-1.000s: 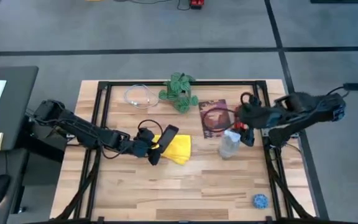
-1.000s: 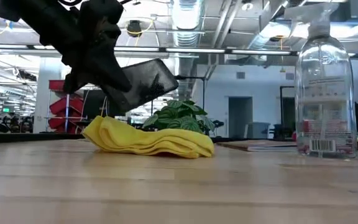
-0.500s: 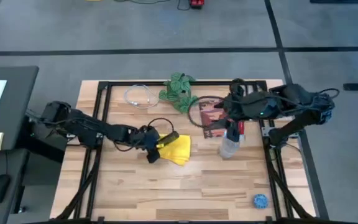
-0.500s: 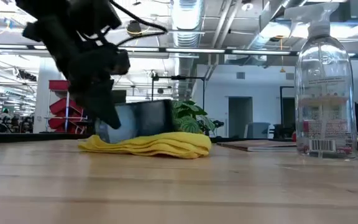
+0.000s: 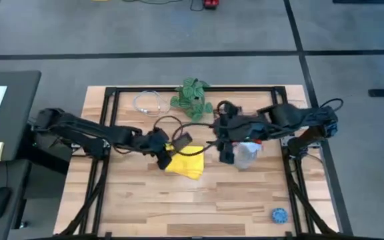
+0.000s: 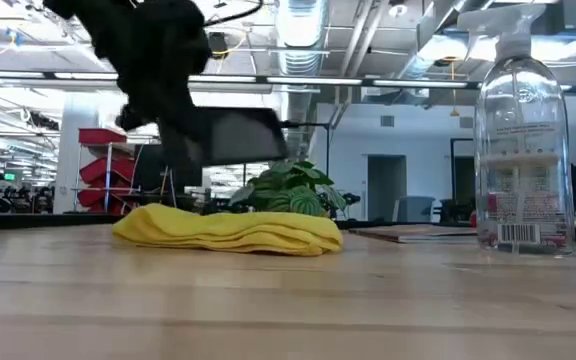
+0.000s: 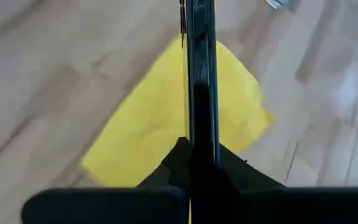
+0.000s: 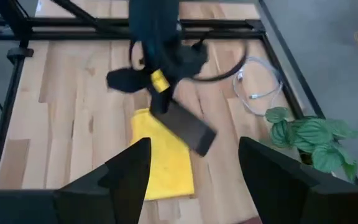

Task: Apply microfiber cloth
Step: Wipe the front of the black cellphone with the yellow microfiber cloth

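The yellow microfiber cloth [image 5: 187, 164] lies in a flat heap on the wooden table, left of centre; it also shows in the low view [image 6: 228, 230]. My left gripper [image 5: 166, 145] is shut on a black phone [image 5: 181, 140], which hangs over the cloth's far edge. My right gripper [image 5: 223, 152] stands open just right of the cloth, beside the clear spray bottle [image 5: 246, 155], with nothing between its fingers [image 8: 129, 171]. My left gripper pinches one end of the phone [image 7: 201, 158] between its two fingers, one on each flat face. The fingers slant steeply down from the table's left and lie along the phone. The phone [image 6: 238, 135] juts out past the fingers, clear above the cloth.
A green plant [image 5: 193, 99] and a coiled white cable [image 5: 149, 103] lie at the far edge. A dark booklet [image 5: 229, 125] sits behind my right gripper. A small blue ball [image 5: 279, 215] rests near the front right corner. Black frame rails [image 5: 105, 133] border the table.
My left gripper dipped, laying the phone down on the cloth, then rose again with the phone lifted clear. The cloth was pressed flatter and spread slightly toward the left. My right gripper travelled toward the table's left, past the spray bottle, up to the cloth.
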### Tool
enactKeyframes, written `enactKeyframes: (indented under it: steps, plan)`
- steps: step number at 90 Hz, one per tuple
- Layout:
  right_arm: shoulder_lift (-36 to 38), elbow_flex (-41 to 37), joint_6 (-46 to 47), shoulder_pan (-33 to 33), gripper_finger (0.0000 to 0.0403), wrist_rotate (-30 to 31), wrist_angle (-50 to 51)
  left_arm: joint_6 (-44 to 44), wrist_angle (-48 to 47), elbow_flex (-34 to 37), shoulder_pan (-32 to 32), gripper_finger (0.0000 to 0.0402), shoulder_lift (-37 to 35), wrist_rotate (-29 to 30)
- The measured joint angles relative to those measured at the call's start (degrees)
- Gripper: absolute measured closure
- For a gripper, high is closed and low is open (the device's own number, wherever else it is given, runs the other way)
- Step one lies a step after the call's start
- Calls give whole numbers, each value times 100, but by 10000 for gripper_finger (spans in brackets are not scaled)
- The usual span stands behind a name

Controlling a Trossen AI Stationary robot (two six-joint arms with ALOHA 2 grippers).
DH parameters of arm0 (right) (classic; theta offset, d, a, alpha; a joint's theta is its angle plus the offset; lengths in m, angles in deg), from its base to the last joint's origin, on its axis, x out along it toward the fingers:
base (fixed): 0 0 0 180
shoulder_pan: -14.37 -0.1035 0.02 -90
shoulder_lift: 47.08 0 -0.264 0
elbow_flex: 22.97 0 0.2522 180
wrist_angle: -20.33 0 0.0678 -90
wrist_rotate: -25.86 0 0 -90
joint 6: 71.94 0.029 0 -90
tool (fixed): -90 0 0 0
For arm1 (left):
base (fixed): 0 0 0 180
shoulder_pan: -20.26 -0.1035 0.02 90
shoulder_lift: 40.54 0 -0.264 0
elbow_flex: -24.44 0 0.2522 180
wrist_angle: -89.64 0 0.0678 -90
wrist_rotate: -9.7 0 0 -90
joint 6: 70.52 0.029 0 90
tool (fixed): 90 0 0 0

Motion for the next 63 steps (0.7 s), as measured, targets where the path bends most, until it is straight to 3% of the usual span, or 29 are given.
enactKeyframes:
  steps: [13,20,41,63]
  plan:
    - [-564,-146,-280,286,176,-1520,-295,-918,-423,60,126,395,-775,375]
    - [-905,-267,-568,373,175,-2018,-562,-1447,-827,264,310,395,-1212,707]
    - [-2012,-264,-1375,590,162,-2412,-1273,-2886,-1327,1024,1117,395,-2631,1385]
    - [-3099,-264,-1369,894,133,-2804,-2089,-3708,-1766,1257,1579,395,-3071,1732]
